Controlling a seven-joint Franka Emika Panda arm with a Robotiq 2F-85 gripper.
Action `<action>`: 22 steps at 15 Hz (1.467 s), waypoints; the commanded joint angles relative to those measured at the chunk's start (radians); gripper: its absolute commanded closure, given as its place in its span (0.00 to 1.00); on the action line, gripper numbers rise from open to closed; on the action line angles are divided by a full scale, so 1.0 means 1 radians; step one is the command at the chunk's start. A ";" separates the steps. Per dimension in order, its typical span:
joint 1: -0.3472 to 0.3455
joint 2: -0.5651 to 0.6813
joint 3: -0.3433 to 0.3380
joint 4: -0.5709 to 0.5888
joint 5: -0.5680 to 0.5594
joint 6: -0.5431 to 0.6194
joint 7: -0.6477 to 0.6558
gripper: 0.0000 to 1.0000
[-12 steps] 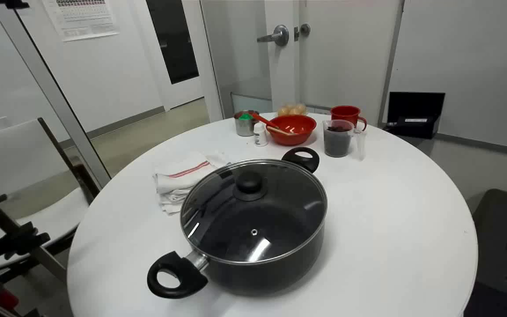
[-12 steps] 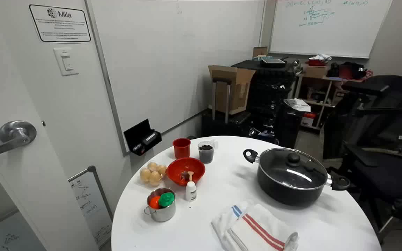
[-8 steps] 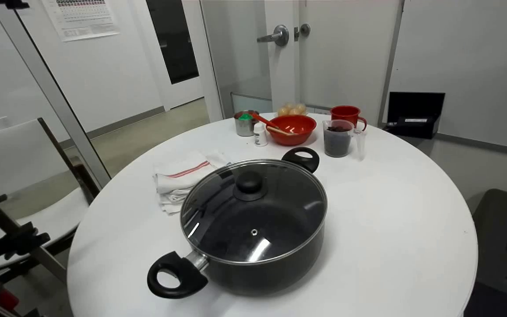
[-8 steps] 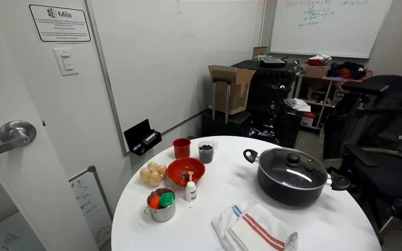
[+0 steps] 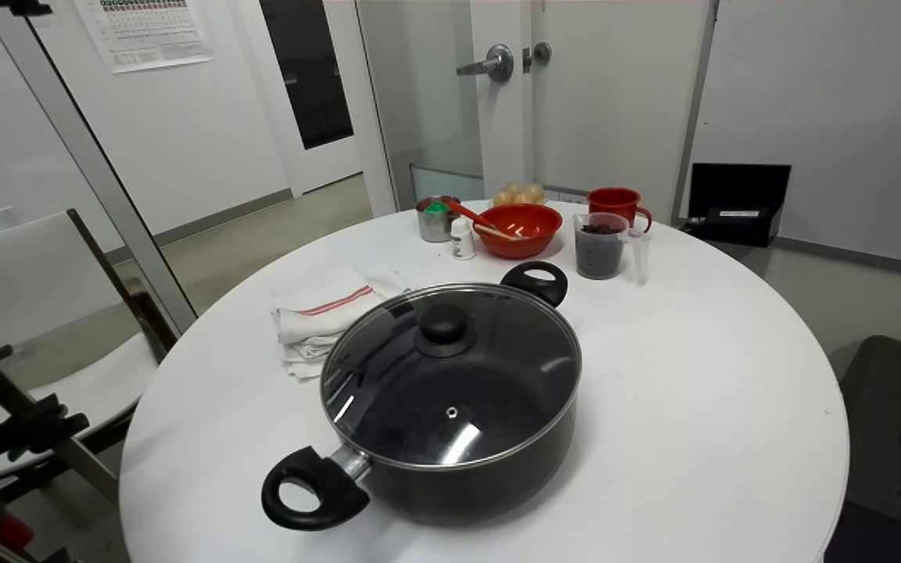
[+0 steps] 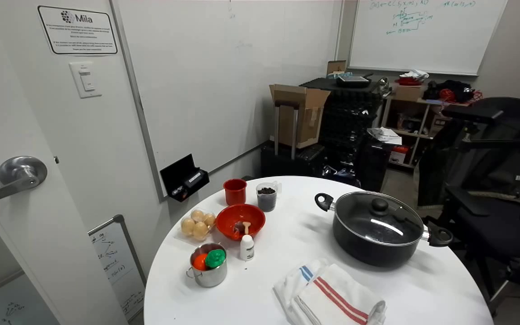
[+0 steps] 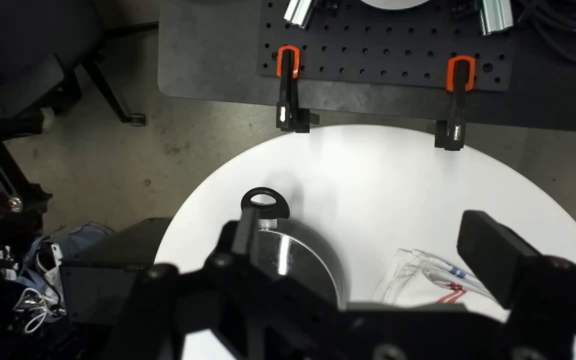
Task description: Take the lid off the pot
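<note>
White table [image 5: 716, 422] – lid [image 5: 450, 379] on pot [image 5: 489, 489]

In an exterior view the lid [image 6: 375, 222] sits on the pot [image 6: 366, 253], knob [image 6: 379, 205] upward, near the edge of the surface [image 6: 294, 239]. A folded towel [image 6: 332, 293] (red stripes, a touch of blue) lies near the pot. Well apart from the pot, a bowl [image 6: 229, 217] holds a utensil [image 6: 246, 226], with a bottle [image 6: 247, 248] upright just beside it. Near the bottle, a pan [image 6: 210, 277] contains an orange piece [image 6: 200, 262] and a green piece [image 6: 215, 258]. Egg-shaped things [image 6: 200, 229], a cup [image 6: 235, 194] and a jug [image 6: 266, 202] of dark bits [image 6: 266, 191] stand near the bowl.
</note>
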 commanded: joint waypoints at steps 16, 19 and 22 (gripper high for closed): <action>-0.022 0.289 -0.135 -0.019 -0.017 0.391 -0.019 0.00; -0.049 0.439 -0.146 0.004 -0.017 0.513 -0.005 0.00; -0.083 0.608 -0.149 0.042 -0.028 0.642 0.023 0.00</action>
